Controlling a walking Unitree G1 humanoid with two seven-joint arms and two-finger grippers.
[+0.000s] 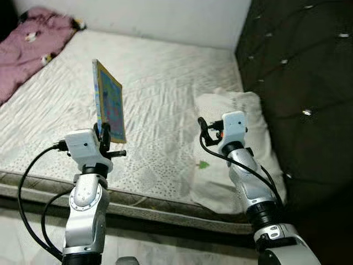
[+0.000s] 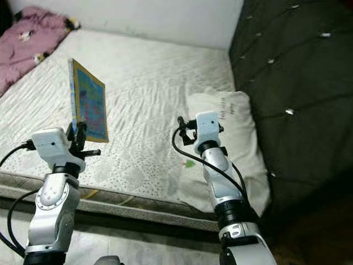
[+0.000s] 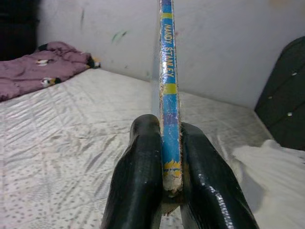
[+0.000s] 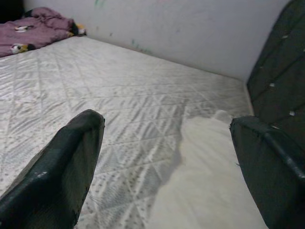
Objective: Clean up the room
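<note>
A bare white quilted mattress (image 1: pixel 165 83) takes up most of the scene, running back to a pale wall (image 1: pixel 165 16) and bordered on the robot's right by a dark tufted headboard (image 1: pixel 309 83). A crumpled purple blanket (image 1: pixel 27 49) with small printed figures lies at the far left corner of the mattress, well apart from everything else. A white pillow (image 1: pixel 242 110) rests against the headboard on the right side of the bed, its near end hanging toward the mattress edge. The left arm is raised over the near edge of the mattress, and the left gripper (image 1: pixel 103 132) is pinching a thin picture book (image 1: pixel 108 102) by its lower edge — the book stands upright in the air above the mattress, its colourful blue and yellow cover turned toward the right. In the left wrist view the two black fingers (image 3: pixel 138 181) press on either side of the book's blue spine (image 3: pixel 167 95), which carries yellow lettering and looks frayed at the bottom corner. The right arm is lifted beside the pillow, and the right gripper (image 4: pixel 167 143) hangs over the seam where pillow meets mattress with its fingers (image 4: pixel 71 157) spread wide — holding nothing. Black cables (image 1: pixel 33 182) loop down from both wrists toward the floor.
</note>
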